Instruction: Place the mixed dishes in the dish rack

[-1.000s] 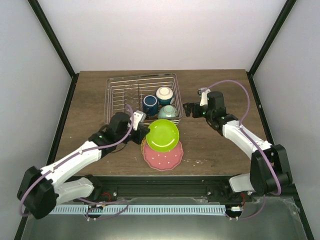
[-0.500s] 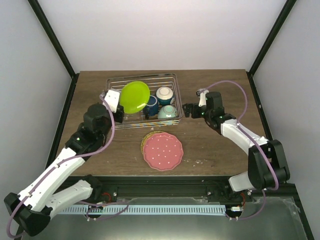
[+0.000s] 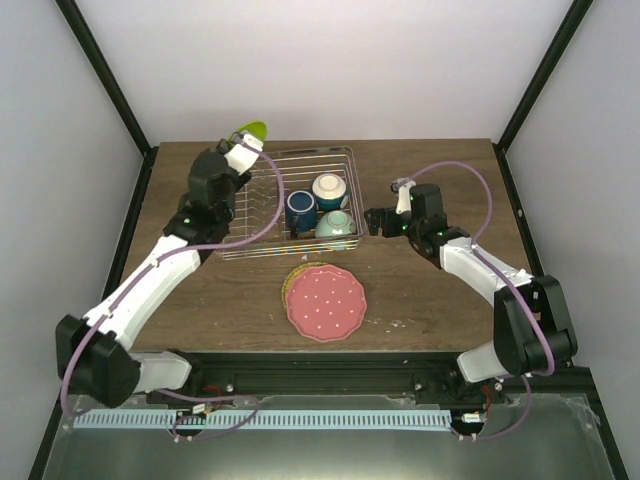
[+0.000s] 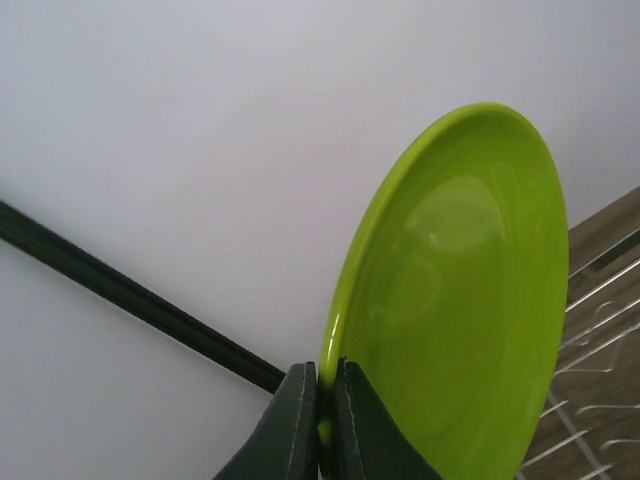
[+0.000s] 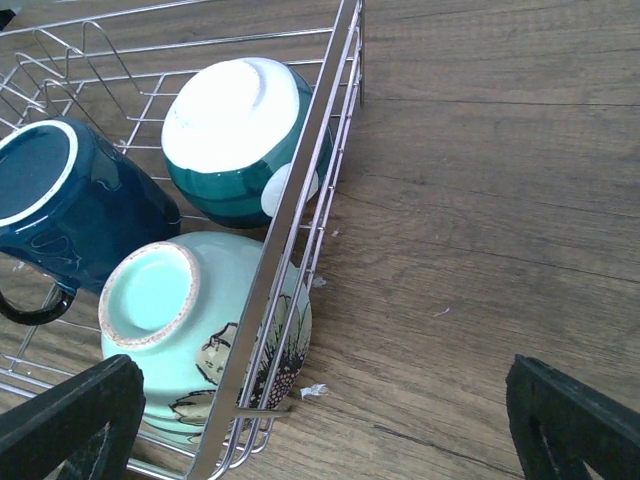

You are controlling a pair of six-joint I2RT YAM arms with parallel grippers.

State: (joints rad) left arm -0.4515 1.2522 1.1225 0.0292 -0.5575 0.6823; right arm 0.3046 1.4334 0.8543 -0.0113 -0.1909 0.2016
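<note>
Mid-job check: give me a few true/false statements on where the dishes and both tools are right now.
1. The left tool is shut on the rim of the lime-green plate. True.
2. The lime-green plate stands in a slot of the dish rack. False: it is held in the air near the rack's far left corner.
3. The dark blue mug and the pale mint bowl are inside the dish rack. True.
4. The right tool grips the pale mint bowl. False: it is open and empty, beside the rack's right side.
5. The pink scalloped plate lies on the table, outside the rack. True.
</note>
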